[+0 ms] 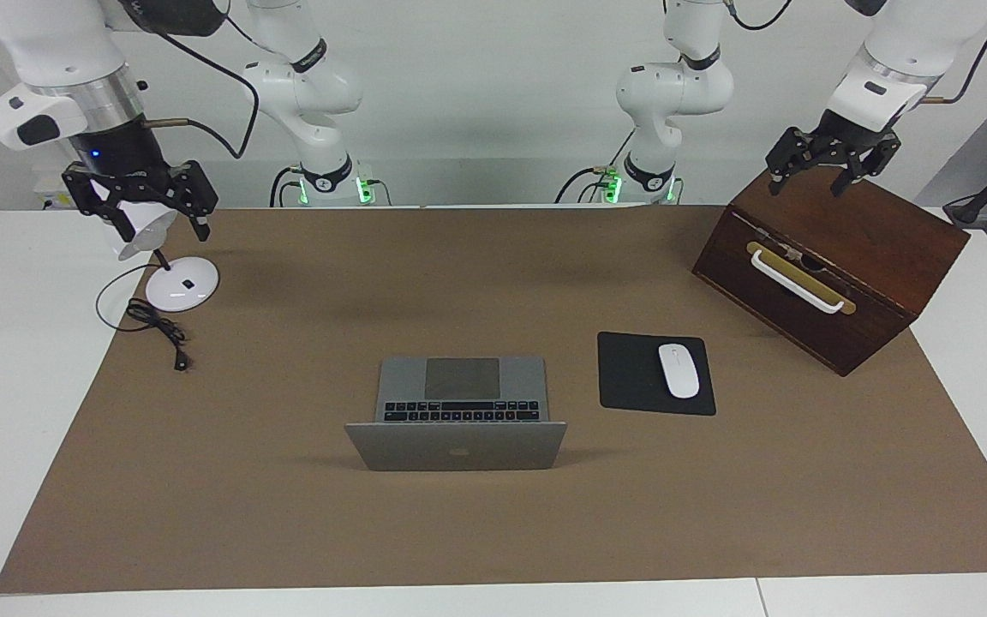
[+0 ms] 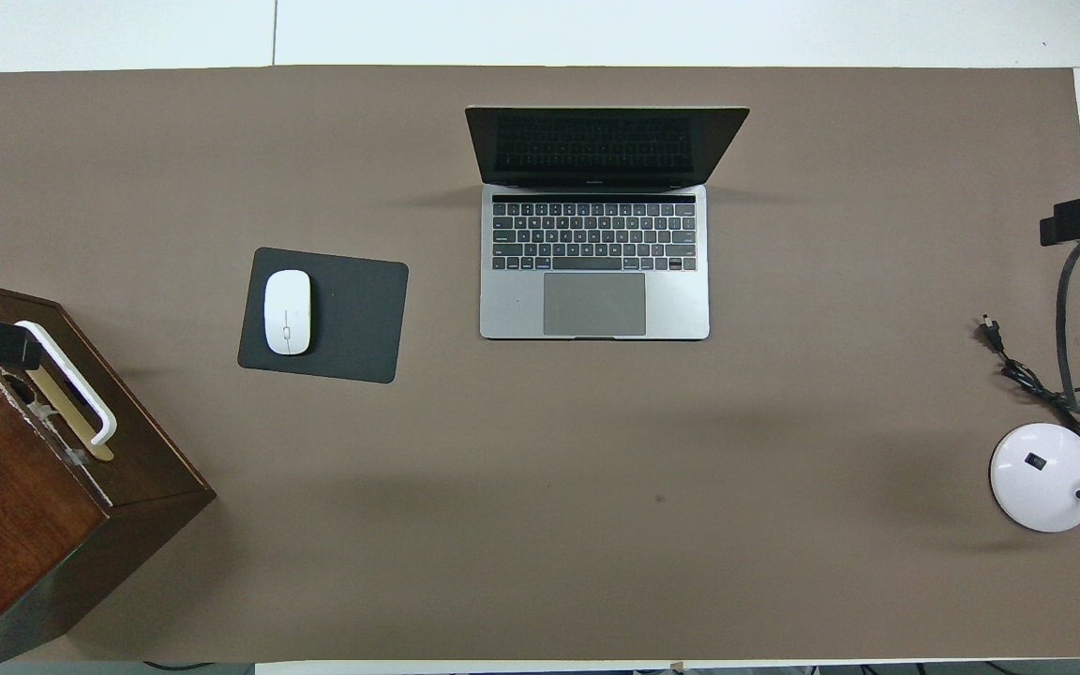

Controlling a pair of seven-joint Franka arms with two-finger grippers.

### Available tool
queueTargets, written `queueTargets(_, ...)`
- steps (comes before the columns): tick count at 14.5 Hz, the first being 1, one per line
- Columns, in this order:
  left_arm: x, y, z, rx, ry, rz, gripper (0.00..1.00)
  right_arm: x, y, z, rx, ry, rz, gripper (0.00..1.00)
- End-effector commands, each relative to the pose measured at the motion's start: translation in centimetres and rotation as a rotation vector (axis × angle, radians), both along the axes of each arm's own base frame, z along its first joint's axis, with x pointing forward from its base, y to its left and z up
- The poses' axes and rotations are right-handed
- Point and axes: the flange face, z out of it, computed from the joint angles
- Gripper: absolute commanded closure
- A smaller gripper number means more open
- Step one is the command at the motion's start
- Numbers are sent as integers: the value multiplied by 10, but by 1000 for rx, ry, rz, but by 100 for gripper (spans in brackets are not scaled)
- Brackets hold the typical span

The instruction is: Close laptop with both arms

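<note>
Laptop (image 1: pixel 457 413) open, left gripper (image 1: pixel 832 174) over box (image 1: pixel 853 257), right gripper (image 1: pixel 144 204) over lamp (image 1: pixel 181 283), fingers seemingly spread

Two white jointed arms (image 1: pixel 305 94) (grey joints, silver wrist rings, black cables) with green-lit bases.

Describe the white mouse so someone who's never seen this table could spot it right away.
Start at the open laptop in the middle of the brown mat. Beside it, toward the left arm's end, lies a black mouse pad. The white mouse rests on it: a small, smooth oval, the only white thing there.
</note>
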Motion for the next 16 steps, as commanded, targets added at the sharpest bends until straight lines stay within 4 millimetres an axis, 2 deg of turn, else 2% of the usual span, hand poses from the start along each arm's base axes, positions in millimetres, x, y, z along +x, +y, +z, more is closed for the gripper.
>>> queueTargets(1,-8,3,9,18,-10,16,0,-5,-2,-1,-15,-12,21,6)
queueTargets(2,-8,4,9,18,-10,16,0,-4,-2,0,-15,-18,22,17)
queueTargets(4,-8,5,9,18,-16,16,0,-3,3,1,-39,-28,27,67)
queueTargets(5,-7,5,9,18,-22,16,4,-1,7,2,-52,-43,30,87)
queueTargets(6,-8,4,8,18,-22,14,22,0,7,1,-51,-51,17,100)
queueTargets(8,-7,3,6,16,-32,15,78,0,8,0,-48,-54,-7,100)
queueTargets(9,-6,3,6,15,-46,9,100,2,8,3,-47,-77,-15,100)
queueTargets(16,1,0,-9,4,-150,23,100,25,14,13,-116,-246,23,100)
